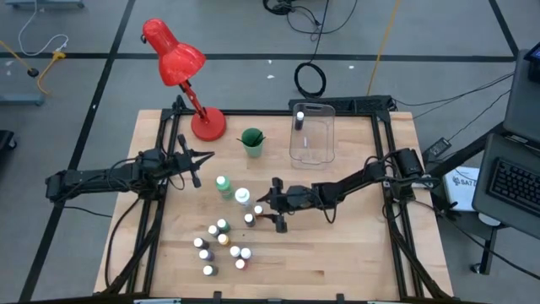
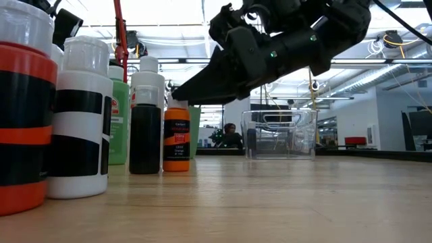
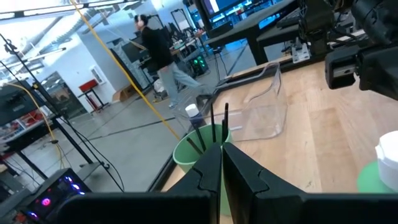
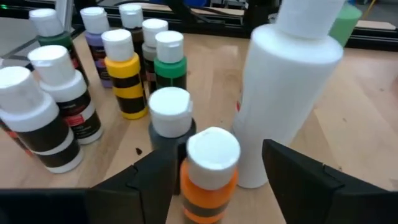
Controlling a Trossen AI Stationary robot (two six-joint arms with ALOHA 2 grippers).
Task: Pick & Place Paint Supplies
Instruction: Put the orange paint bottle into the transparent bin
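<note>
My right gripper (image 4: 217,171) is open, low over the table, with one finger on either side of a small orange paint bottle (image 4: 210,177) with a white cap that stands upright. A gap shows between the bottle and at least one finger. Just beyond it stand a dark small bottle (image 4: 169,121) and the tall white bottle (image 4: 291,93). The tall green bottle (image 1: 224,186) stands farther left. Several small paint bottles (image 1: 221,242) stand in a cluster near the front. Brushes (image 3: 214,124) stick up out of the green cup (image 1: 251,141). My left gripper (image 1: 199,160) waits shut at the table's left.
A clear plastic bin (image 1: 312,133) stands at the far middle, right of the green cup. A red desk lamp (image 1: 181,72) stands on the far left corner. Bare wood lies at the front right. A person walks in the room beyond the table.
</note>
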